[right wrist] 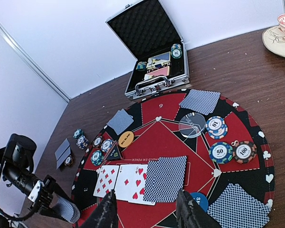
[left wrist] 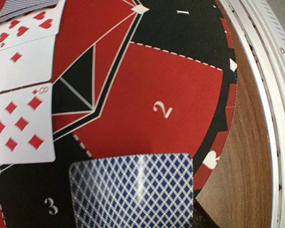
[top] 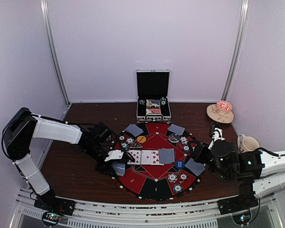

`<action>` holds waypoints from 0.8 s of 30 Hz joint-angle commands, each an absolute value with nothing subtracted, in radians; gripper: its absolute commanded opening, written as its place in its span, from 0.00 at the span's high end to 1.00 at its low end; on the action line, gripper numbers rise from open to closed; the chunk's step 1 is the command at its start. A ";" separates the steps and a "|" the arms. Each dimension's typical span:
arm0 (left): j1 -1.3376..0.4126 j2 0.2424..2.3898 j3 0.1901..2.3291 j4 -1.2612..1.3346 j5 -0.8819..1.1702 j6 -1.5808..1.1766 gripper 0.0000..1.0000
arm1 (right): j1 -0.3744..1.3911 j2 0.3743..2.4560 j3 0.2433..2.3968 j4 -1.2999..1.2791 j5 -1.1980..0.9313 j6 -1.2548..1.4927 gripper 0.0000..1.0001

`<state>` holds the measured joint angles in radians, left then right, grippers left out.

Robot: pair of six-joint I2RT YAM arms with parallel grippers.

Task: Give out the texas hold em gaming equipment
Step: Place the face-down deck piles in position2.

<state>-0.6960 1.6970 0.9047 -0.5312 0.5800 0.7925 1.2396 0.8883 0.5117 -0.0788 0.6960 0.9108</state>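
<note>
The round red-and-black poker mat (top: 154, 142) holds three face-up cards (top: 142, 156) beside a face-down stack (top: 166, 156), with face-down cards (top: 133, 129) and chips (top: 172, 177) in the outer sections. There is also an orange disc (top: 141, 139) and a blue disc (top: 179, 164). My left gripper (top: 115, 159) is at the mat's left edge, shut on a blue-backed card (left wrist: 133, 190) over sections 2 and 3; its fingers are hidden. My right gripper (right wrist: 146, 198) is open and empty, above the mat's near right side (top: 199, 152).
An open metal case (top: 153, 102) with more chips and cards stands behind the mat. A tan dish (top: 220, 112) and a patterned mug (top: 247, 142) sit at the right. Several chips (right wrist: 80, 140) and a card pile (right wrist: 62, 151) lie off the mat's left edge.
</note>
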 commanded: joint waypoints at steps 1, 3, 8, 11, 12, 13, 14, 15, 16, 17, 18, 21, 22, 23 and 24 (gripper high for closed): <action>-0.777 1.735 0.899 -0.477 0.562 0.742 0.55 | 1.245 0.858 0.484 -0.082 0.708 0.887 0.57; -0.804 1.751 0.910 -0.476 0.564 0.733 0.55 | 1.245 0.863 0.482 -0.077 0.709 0.883 0.57; -0.862 1.774 0.936 -0.476 0.568 0.717 0.55 | 1.245 0.895 0.493 -0.071 0.708 0.875 0.56; -0.890 1.784 0.938 -0.476 0.573 0.711 0.55 | 1.245 0.909 0.500 -0.066 0.704 0.869 0.56; -0.898 1.791 0.939 -0.476 0.575 0.709 0.55 | 1.246 0.912 0.500 -0.065 0.703 0.868 0.56; -0.902 1.798 0.941 -0.474 0.577 0.708 0.54 | 1.244 0.915 0.501 -0.063 0.703 0.866 0.56; -0.906 1.806 0.940 -0.471 0.579 0.704 0.53 | 1.245 0.914 0.502 -0.061 0.703 0.865 0.56; -0.908 1.816 0.939 -0.465 0.580 0.700 0.52 | 1.246 0.916 0.502 -0.058 0.701 0.864 0.56; -0.908 1.823 0.938 -0.461 0.580 0.700 0.50 | 1.246 0.917 0.500 -0.055 0.701 0.862 0.56; -0.909 1.831 0.938 -0.457 0.580 0.698 0.47 | 1.246 0.917 0.500 -0.054 0.700 0.862 0.56; -0.910 1.836 0.939 -0.456 0.578 0.698 0.42 | 1.246 0.919 0.500 -0.051 0.698 0.862 0.55; -0.910 1.837 0.935 -0.449 0.568 0.698 0.28 | 1.245 0.924 0.499 -0.050 0.691 0.862 0.55; -0.910 1.833 0.933 -0.448 0.565 0.698 0.22 | 1.245 0.925 0.500 -0.051 0.689 0.861 0.55; -0.910 1.826 0.929 -0.450 0.563 0.699 0.15 | 1.245 0.926 0.501 -0.052 0.687 0.861 0.54; -0.910 1.817 0.925 -0.449 0.560 0.699 0.06 | 1.245 0.926 0.503 -0.055 0.686 0.859 0.53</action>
